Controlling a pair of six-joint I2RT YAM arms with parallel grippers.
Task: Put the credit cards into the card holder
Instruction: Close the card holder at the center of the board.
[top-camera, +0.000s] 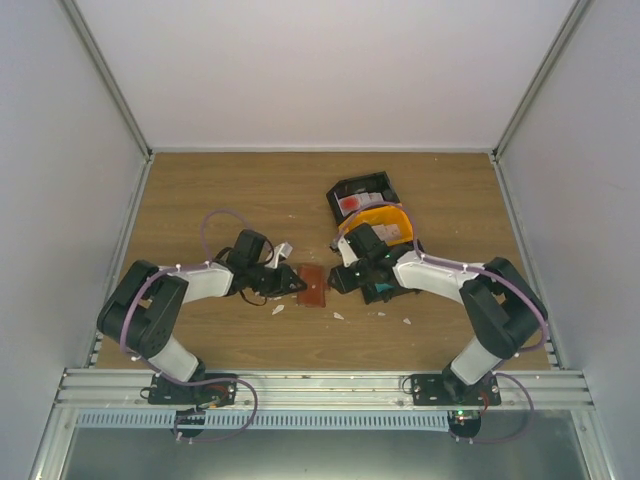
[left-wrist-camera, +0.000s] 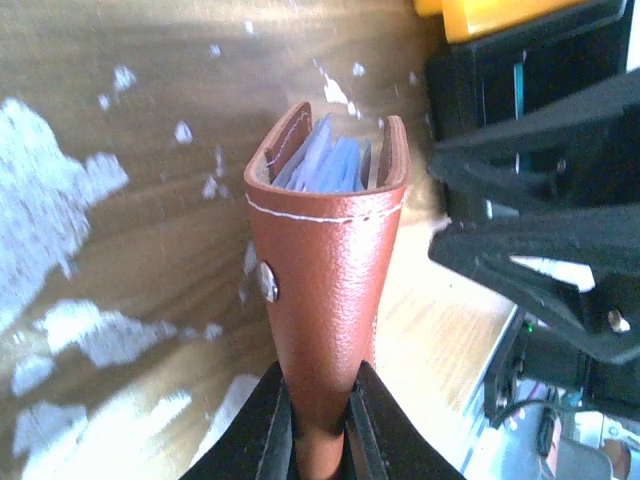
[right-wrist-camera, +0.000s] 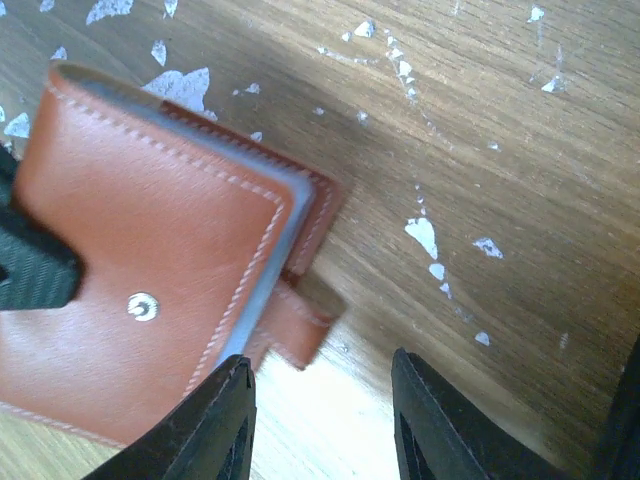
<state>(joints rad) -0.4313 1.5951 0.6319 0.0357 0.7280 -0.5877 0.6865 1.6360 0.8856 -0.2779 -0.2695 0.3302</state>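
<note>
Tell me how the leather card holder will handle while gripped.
Probably bendy: the card holder gapes at its far end while the left hand pinches the near end. Likely light: that single pinch seems to hold it. Its grained leather should resist slipping.

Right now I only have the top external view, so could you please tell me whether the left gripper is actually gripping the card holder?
Observer: Yes. In the left wrist view the left gripper pinches the card holder by one end, its brown covers squeezed between the jaws.
Operator: Thank you. Is the right gripper gripping it as well?
Observer: No. The right wrist view shows the right gripper with jaws apart and only the table showing between them; the holder is just ahead.
Operator: Can you see inside the holder?
Observer: Partly. Its far end gapes toward the left wrist camera, showing pale blue sleeves; I cannot make out any card.
</note>
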